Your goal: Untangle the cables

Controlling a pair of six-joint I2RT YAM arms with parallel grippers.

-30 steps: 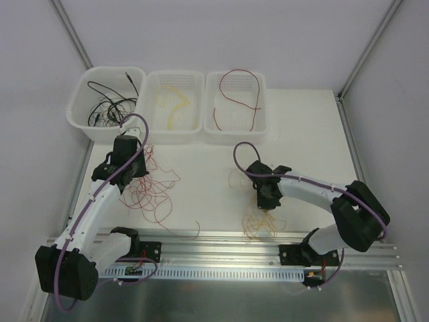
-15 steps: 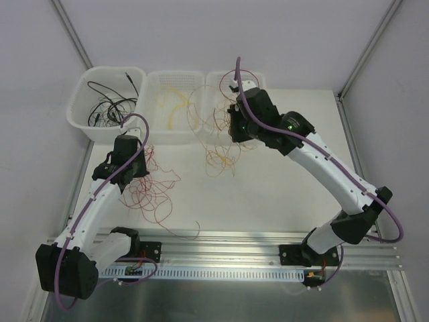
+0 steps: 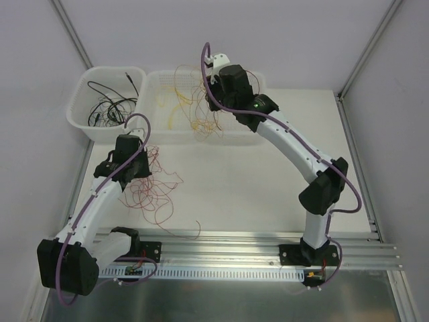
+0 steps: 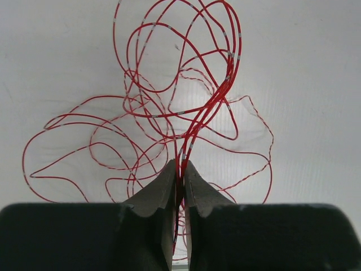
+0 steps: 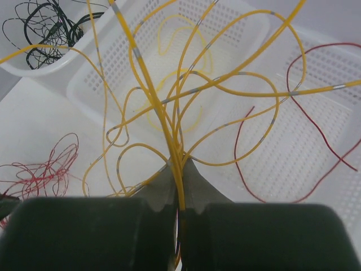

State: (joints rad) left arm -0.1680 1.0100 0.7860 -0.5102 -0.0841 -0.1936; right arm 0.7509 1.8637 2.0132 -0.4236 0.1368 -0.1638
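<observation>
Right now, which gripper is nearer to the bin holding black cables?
Left. The left gripper sits just in front of the bin, gripping red cables; the right gripper, holding yellow cables, hangs by the middle basket, farther right.

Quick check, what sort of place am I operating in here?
Probably a lab robot cell: a white table boxed in by plain panels, an aluminium mounting rail at the near edge, and white baskets sorting cables by colour.

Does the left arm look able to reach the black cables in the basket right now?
Probably not yet: the left gripper is shut on the red cables, though the open basket sits close, unobstructed.
</observation>
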